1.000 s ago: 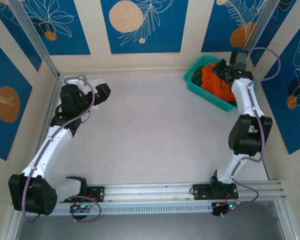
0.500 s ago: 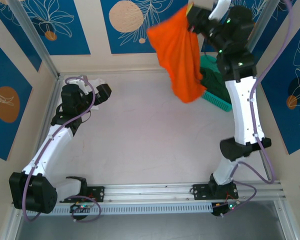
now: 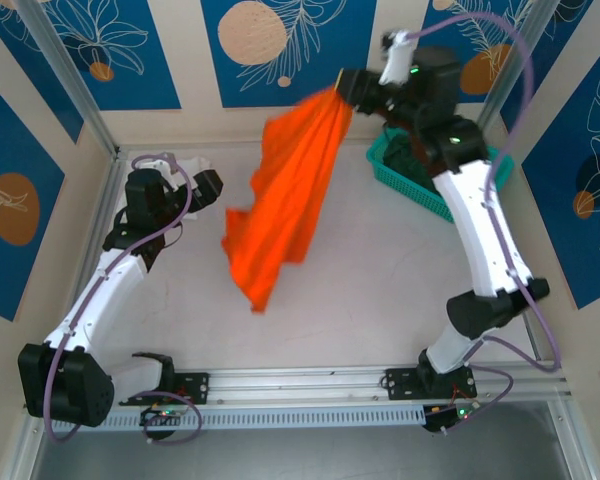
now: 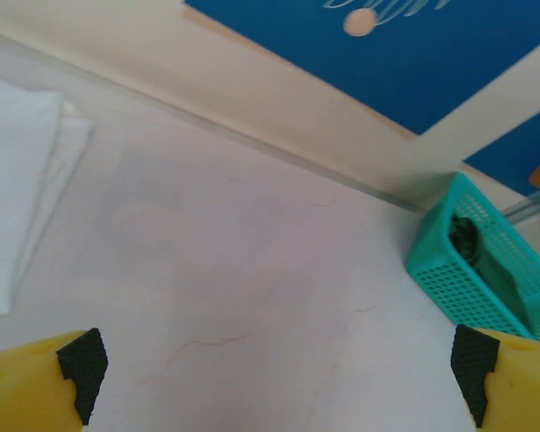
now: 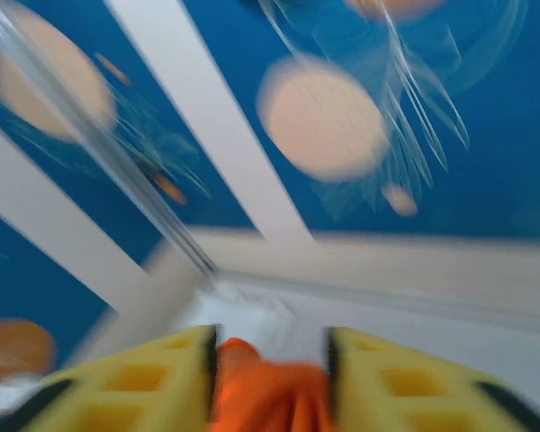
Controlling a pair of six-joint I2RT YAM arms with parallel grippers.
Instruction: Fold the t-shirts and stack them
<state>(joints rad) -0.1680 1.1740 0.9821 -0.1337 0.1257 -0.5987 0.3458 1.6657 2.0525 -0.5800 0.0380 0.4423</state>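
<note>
The orange t-shirt (image 3: 280, 215) streams through the air over the middle of the table, its top end at my right gripper (image 3: 348, 88), raised high near the back wall. In the blurred right wrist view my right gripper (image 5: 272, 360) has its jaws parted, with bunched orange t-shirt (image 5: 270, 396) between them. A folded white t-shirt (image 4: 18, 180) lies at the back left. Beside it my left gripper (image 3: 202, 188) stays wide open over bare table, nothing between its fingers (image 4: 81, 360). A dark green t-shirt (image 4: 468, 238) sits in the basket.
The teal mesh basket (image 3: 435, 200) stands at the back right corner, also seen in the left wrist view as the teal basket (image 4: 486, 270). Walls close the table at the back and both sides. A metal rail (image 3: 310, 380) runs along the near edge.
My right arm lifted the orange t-shirt out of the basket and swung it up and left over the table. Its jaws have parted. The left arm has not moved.
</note>
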